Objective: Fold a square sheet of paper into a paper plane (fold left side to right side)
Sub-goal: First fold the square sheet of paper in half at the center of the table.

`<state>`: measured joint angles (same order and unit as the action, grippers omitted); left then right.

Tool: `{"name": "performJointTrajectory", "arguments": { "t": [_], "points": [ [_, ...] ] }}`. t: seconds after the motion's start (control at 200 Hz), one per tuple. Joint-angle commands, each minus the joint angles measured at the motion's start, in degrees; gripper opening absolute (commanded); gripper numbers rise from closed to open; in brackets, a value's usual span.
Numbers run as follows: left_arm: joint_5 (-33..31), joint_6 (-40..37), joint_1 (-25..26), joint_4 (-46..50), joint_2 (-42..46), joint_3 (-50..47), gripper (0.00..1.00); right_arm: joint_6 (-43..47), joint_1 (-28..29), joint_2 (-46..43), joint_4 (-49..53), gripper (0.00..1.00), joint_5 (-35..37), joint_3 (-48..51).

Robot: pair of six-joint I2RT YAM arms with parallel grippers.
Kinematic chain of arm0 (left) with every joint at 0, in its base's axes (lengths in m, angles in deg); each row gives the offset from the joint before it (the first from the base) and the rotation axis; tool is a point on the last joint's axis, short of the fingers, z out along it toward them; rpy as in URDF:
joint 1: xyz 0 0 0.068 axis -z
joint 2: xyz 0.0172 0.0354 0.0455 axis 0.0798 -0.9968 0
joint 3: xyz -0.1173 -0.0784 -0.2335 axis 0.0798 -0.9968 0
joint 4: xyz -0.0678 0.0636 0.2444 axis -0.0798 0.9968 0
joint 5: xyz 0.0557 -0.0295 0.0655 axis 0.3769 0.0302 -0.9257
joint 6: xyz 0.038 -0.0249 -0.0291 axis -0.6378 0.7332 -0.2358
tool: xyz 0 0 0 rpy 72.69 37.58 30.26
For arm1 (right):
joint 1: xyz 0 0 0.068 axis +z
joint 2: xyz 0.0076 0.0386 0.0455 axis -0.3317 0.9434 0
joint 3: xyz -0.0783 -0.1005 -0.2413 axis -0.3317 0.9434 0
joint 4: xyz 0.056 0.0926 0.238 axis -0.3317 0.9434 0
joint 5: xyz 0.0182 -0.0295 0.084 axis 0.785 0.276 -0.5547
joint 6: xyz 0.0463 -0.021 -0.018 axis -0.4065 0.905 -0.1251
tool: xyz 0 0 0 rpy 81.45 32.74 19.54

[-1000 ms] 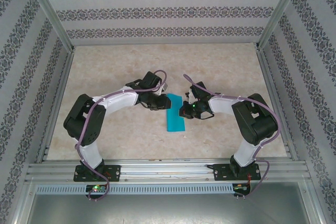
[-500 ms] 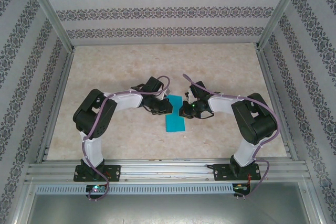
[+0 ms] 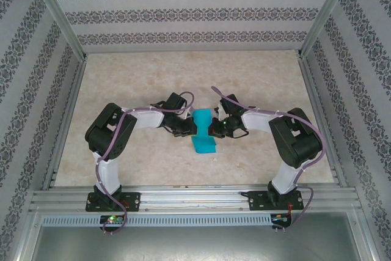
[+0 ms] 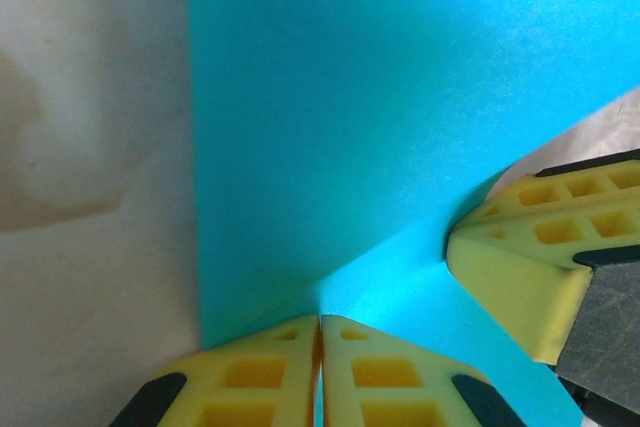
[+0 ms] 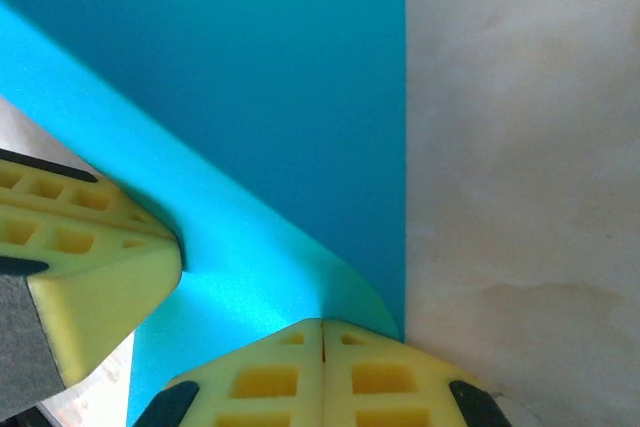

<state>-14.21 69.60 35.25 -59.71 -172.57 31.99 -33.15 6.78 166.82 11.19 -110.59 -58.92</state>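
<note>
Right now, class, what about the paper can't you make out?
Top external: mid edges of the paper, under the left end effector and right end effector; creases too small.
Left wrist: the paper's far edge, cut off by the frame.
Right wrist: any paper between the shut fingers, hidden by them.

Right claw (image 5: 322,332) clamped on teal paper (image 5: 250,67) edge — beige table (image 5: 520,147) right.
</note>
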Motion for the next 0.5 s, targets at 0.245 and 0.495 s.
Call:
{"name": "performJointTrajectory", "arguments": {
  "t": [0.245, 0.495],
  "points": [
    [-4.18, -1.54, -4.26, 3.42, 7.5, -5.36, 0.09, -1.16, -0.31, 2.06, 2.21, 0.0, 4.37, 3.17],
    [2.66, -0.91, -0.46, 0.38, 7.05, -1.25, 0.09, -1.84, -0.22, 1.97, 1.39, 0.0, 3.83, 3.46]
  ]
}}
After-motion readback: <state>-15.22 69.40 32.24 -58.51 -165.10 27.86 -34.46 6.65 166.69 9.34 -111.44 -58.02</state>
